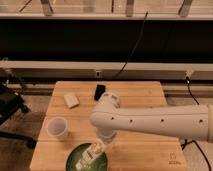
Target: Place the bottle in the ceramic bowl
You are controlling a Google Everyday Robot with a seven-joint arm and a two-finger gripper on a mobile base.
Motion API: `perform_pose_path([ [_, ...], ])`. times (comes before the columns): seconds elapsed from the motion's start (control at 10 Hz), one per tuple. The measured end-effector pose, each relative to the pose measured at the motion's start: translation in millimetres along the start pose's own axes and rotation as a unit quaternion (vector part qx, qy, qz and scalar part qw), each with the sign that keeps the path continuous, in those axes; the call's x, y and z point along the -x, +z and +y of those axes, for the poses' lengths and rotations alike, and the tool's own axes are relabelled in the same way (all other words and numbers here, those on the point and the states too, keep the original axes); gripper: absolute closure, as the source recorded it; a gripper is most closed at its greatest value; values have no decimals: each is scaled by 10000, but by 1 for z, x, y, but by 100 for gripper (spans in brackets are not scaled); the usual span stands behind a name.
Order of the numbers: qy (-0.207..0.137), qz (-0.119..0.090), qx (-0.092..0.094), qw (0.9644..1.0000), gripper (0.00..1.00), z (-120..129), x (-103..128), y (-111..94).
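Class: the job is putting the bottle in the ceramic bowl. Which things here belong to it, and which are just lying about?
Job: bottle, not to be made out; ceramic bowl; gripper over the bowl.

Lying about: whitish cup, pale block, small black object, all on the wooden table.

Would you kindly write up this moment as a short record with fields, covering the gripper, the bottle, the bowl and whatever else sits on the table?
gripper: low over the bowl at the table's front edge
bottle: not to be made out
bowl: green, glossy, partly cut off by the picture's bottom edge
cup: whitish, upright, left of the bowl
block: pale, rear left
dark object: rear centre
table: wooden
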Motion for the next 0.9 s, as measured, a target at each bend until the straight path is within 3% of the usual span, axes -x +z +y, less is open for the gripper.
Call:
perform_pose_path([
  [0.4,-216,22,-96,9997,20,1,12,-1],
  [0.6,-159,26,-203,9997,20,2,8,-6],
  [0.7,-84,47,-307,9995,23,4,-5,-14],
  [0.9,-228,19,-238,9995,42,8,-4,-11],
])
